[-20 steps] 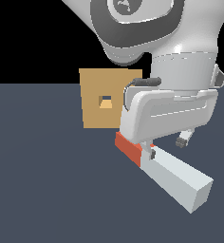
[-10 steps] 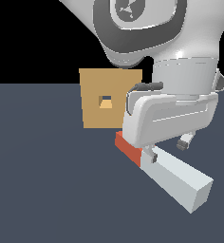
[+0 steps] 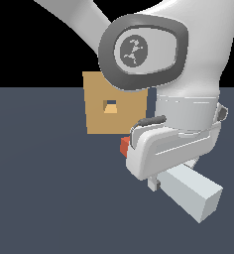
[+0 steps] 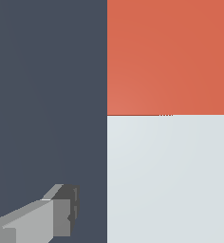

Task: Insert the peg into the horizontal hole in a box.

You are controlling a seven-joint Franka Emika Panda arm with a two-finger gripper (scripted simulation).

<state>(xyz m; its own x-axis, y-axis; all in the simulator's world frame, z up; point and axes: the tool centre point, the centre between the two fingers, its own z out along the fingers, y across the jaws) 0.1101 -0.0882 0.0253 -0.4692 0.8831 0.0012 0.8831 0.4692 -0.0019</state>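
The peg lies on the dark floor. Its pale grey length (image 3: pixel 193 192) points toward the exterior view's right, and its red-orange end (image 3: pixel 124 145) faces the tan box (image 3: pixel 96 116). The box stands behind it, with the small square hole (image 3: pixel 110 105) in its face. My gripper (image 3: pixel 169 174) is down over the peg's middle, straddling it and open. In the wrist view, one grey finger (image 4: pixel 57 216) stands beside the peg (image 4: pixel 171 180) with a strip of floor between them. The other finger is out of view.
The white arm's wrist joint (image 3: pixel 144 52) hangs over the box's upper right corner and hides part of it. Dark blue-grey floor (image 3: pixel 44 188) surrounds the peg and box.
The hand has dropped from above the peg down around its middle, now hiding most of the red end. The peg and box have not moved.
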